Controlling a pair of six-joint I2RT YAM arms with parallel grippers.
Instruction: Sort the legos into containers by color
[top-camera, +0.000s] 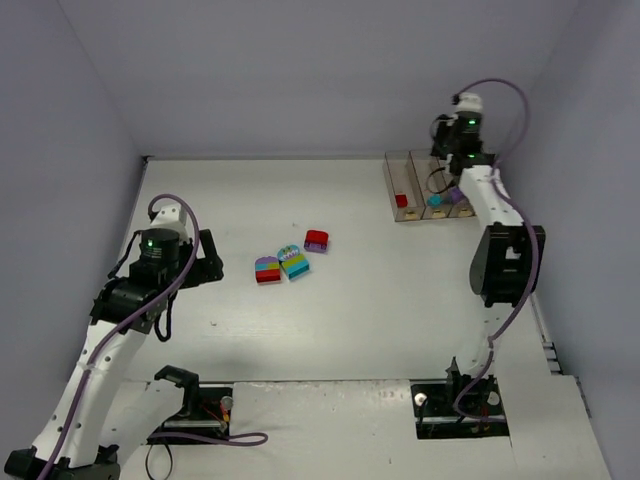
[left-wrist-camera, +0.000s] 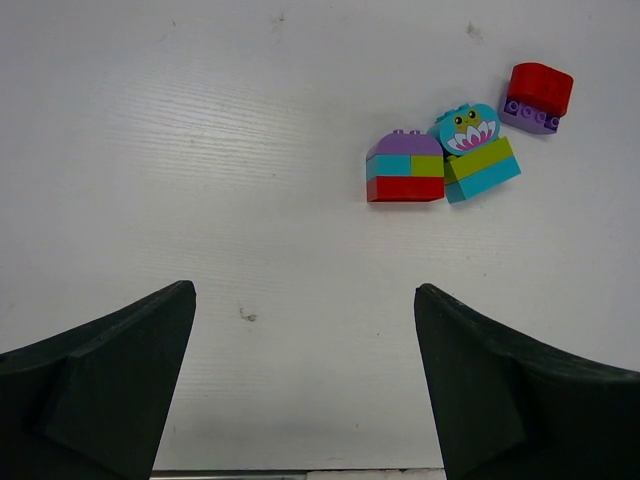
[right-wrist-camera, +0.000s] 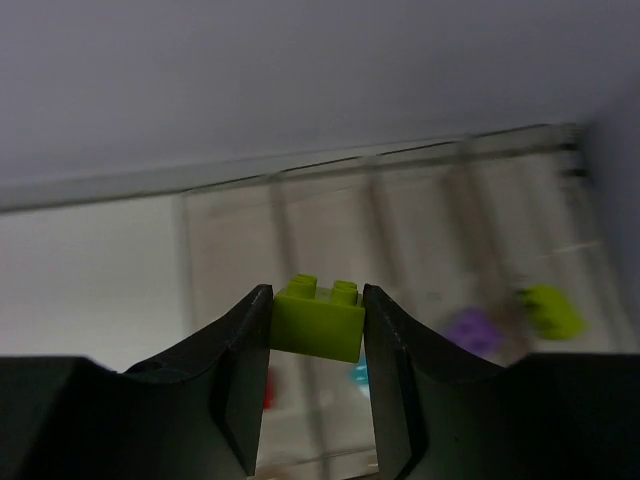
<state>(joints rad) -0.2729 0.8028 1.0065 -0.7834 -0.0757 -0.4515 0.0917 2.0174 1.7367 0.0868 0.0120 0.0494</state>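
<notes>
White worktop (top-camera: 380, 300), grey walls: your right pincer (right-wrist-camera: 316, 300) is clamping a lime brick (right-wrist-camera: 320, 322) by its sides above the containers (top-camera: 398, 160), probably to drop it in with the lime piece (right-wrist-camera: 552, 310) already binned, while your left pincer (left-wrist-camera: 303, 290) is hanging wide open and empty short of the stacked legos (left-wrist-camera: 445, 160).

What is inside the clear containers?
A red brick, a teal brick, a purple brick and a blurred lime-green piece. The right arm covers the rest from above.

Lime brick (right-wrist-camera: 320, 318) held; 3 stacks (left-wrist-camera: 405, 168) lie unsorted.
</notes>
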